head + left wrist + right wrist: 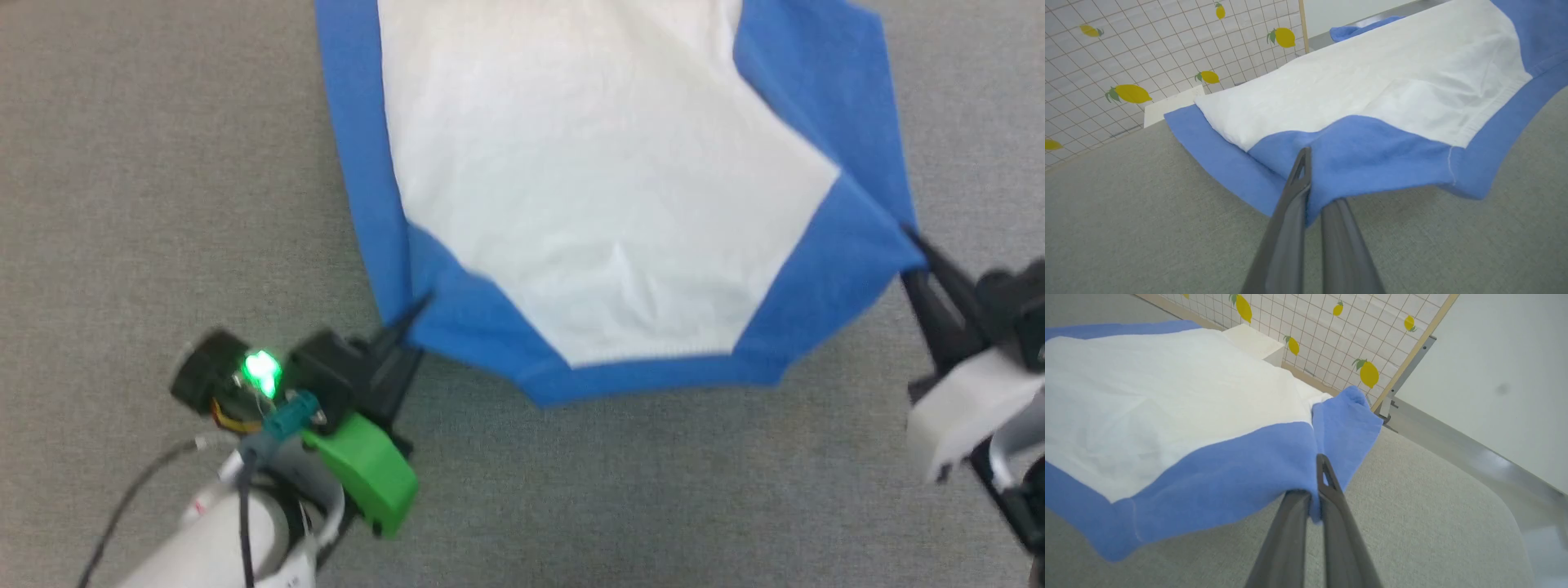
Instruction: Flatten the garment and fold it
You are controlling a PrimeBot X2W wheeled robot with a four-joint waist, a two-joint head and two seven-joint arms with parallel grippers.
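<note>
The garment lies spread on the grey woven table with its near edge raised. The left gripper and right gripper each pinch a blue shoulder corner, and the edge sags slightly between them. Flattening looks largely done, with the sleeves lying along the sides, while the folding seems barely begun. The cotton is soft and matte, the white body is faintly creased, and a stitched seam joins it to the blue trim.
</note>
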